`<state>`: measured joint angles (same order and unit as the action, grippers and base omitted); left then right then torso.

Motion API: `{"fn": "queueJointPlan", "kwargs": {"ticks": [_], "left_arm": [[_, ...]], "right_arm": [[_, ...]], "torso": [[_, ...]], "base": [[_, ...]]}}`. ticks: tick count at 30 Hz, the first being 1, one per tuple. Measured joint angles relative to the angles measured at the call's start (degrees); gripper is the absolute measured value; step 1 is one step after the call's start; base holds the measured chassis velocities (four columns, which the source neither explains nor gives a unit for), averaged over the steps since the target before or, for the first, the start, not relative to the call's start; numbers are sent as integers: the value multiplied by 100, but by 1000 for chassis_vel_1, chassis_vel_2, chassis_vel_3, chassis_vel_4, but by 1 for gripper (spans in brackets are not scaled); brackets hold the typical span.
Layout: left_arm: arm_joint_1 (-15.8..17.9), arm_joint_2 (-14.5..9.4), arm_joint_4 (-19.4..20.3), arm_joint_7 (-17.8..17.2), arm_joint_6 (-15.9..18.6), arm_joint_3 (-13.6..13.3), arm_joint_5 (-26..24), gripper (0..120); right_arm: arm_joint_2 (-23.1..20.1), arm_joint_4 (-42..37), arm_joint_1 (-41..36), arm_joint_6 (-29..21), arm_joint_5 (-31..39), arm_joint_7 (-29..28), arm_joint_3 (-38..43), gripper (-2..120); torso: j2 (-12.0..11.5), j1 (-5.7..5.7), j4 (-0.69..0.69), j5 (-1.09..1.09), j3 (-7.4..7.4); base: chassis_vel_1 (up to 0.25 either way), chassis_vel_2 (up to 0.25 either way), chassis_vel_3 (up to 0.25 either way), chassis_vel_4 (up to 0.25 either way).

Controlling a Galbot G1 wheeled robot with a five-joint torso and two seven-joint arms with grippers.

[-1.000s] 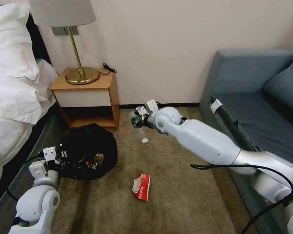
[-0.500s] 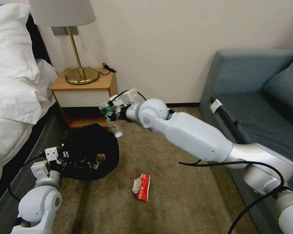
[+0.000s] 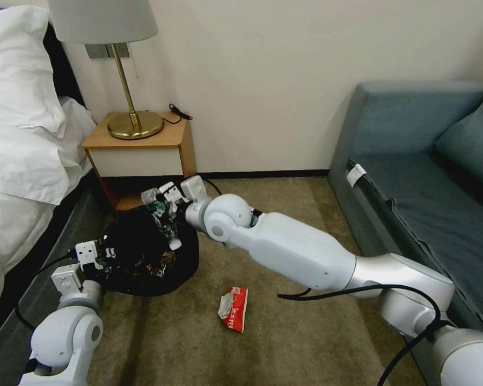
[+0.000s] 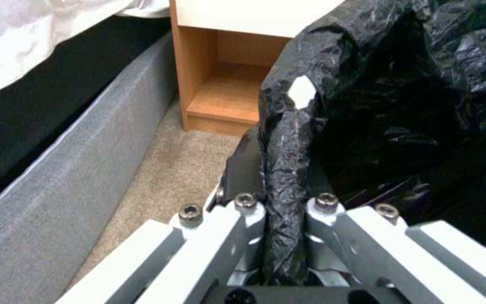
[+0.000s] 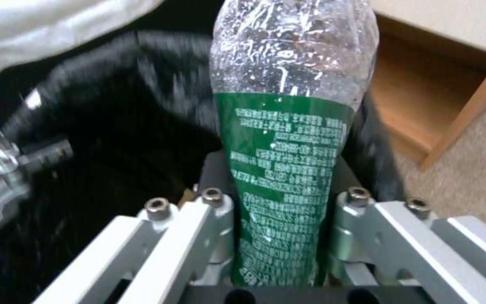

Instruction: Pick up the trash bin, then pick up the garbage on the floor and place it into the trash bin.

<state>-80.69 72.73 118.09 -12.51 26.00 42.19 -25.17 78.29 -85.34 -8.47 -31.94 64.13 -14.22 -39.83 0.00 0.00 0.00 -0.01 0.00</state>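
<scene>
The trash bin (image 3: 137, 244), lined with a black bag, sits on the carpet in front of the nightstand, with a few litter pieces (image 3: 156, 266) inside it. My left gripper (image 3: 95, 256) is shut on its left rim; the left wrist view shows a fold of the black bag (image 4: 288, 139) pinched in the left gripper (image 4: 285, 185). My right gripper (image 3: 165, 202) hangs over the bin's far side, shut on a clear green-labelled bottle (image 3: 165, 221). In the right wrist view the bottle (image 5: 288, 139) stands out of the right gripper (image 5: 282, 198). A red-and-white wrapper (image 3: 233, 309) lies on the carpet.
The wooden nightstand (image 3: 145, 153) with a brass lamp (image 3: 129, 115) stands just behind the bin. The bed (image 3: 21, 150) runs along the left and a blue-grey sofa (image 3: 429, 177) along the right. Open carpet (image 3: 284, 343) lies around the wrapper.
My right arm has swung left, carrying the bottle from above the middle of the floor to over the bin. The left gripper and the bin have stayed put.
</scene>
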Motion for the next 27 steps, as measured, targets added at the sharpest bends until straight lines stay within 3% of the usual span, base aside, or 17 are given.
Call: {"fn": "queueJointPlan", "kwargs": {"ticks": [12, 19, 27], "left_arm": [[1, 11, -15, 0, -15, -6, -5, 3], [15, 11, -65, -2, -25, -4, -7, 3], [32, 11, -77, -4, -34, -4, -7, 3]], "right_arm": [[-8, 8, -211, 32, -171, -17, -100, 61], [3, -123, -186, 34, -147, -29, -127, 92], [51, -104, 45, 35, -101, -37, 98, 100]], "torso": [[0, 0, -1, 0, 0], [0, 0, 0, 0, 0], [0, 0, 0, 0, 0]], "base": [[0, 0, 0, 0], [0, 0, 0, 0], [0, 0, 0, 0]]}}
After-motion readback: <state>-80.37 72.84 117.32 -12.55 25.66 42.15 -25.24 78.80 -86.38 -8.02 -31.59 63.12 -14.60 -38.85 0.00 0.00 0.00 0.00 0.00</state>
